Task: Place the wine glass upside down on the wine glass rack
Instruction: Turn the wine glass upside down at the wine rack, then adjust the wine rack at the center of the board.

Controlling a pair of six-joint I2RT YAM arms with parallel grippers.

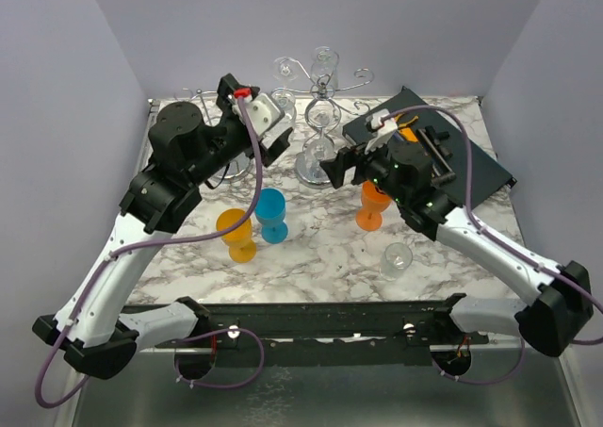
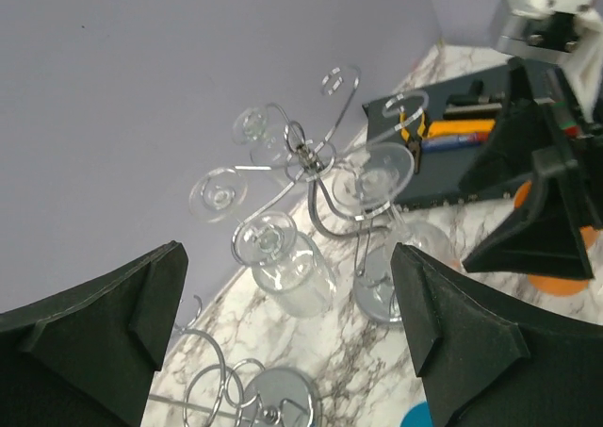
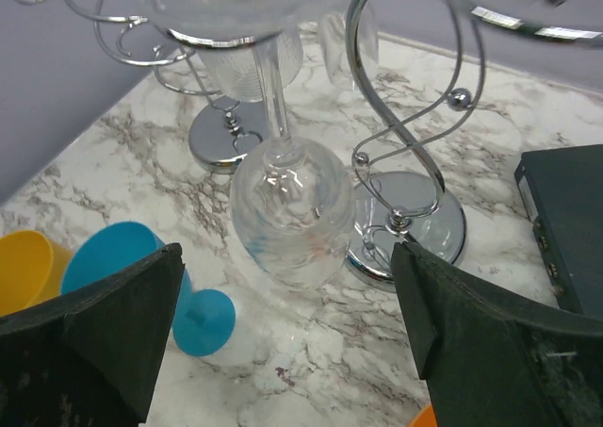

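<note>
Clear inverted wine glass (image 3: 292,201) hangs on the chrome wire rack (image 3: 440,225) in front of the spread right gripper (image 3: 287,267); left gripper (image 2: 287,257) spread too; crooked withdrawal could unhook it

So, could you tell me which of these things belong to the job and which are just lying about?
Job: rack, hung glass, loose glass.
Lying about: yellow goblet, blue goblet, orange goblet, black case.

The left gripper (image 1: 274,147) and right gripper (image 1: 339,168) face each other at upper centre, wrists angled inward, jaws spread wide.
</note>
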